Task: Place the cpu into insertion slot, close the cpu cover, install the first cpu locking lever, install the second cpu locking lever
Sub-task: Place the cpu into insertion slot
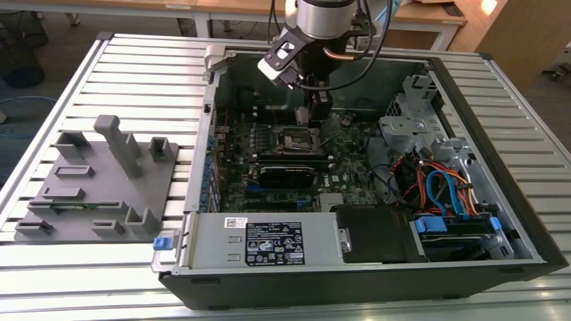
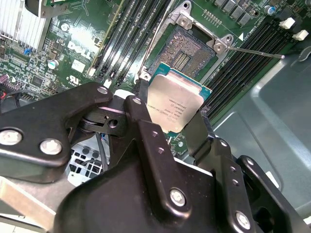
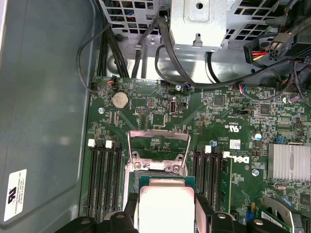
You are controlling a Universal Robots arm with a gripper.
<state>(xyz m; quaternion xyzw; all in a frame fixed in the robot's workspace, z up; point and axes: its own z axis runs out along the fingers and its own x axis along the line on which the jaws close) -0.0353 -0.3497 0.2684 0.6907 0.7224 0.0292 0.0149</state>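
Fingers: the fingers [image 2: 143, 127] are pinching the cpu [image 2: 177, 103] by two opposite edges. Its silver-grey top faces both wrist cameras.
Cpu: it is held in the air over the green motherboard [image 3: 146, 97], clear of it and not in the socket.
Slot from the fingers: in both wrist views the insertion slot [image 2: 187, 53] lies just past the chip's free edge, ahead of the fingertips and lower. The two are apart but near.
Exterior bearing: in the exterior view the slot sits at about 6 o'clock from the fingers, close below them.
Axis: the chip is nearly square. In the first wrist view its edges look roughly parallel to the socket's edges, so I judge little turning is needed.
Cpu cover: the cpu cover [image 3: 158, 135] stands open on the far side of the slot from the chip. The board shows through its window, and it does not lie over the socket.
Locking lever: in the second wrist view a thin wire locking lever [image 2: 252, 52] juts out from a socket corner. It looks unlatched.
Flanks: long black memory slots [image 3: 104, 167] run along both sides of the socket.
Surroundings: the board sits inside an open computer case [image 1: 267, 284] lying on the slatted counter [image 1: 134, 57]. A grey fixture plate [image 1: 98, 194] lies at 9 o'clock from the case in the exterior view.
Stage: as I judge it, this is the first step, with the chip carried but not yet seated.
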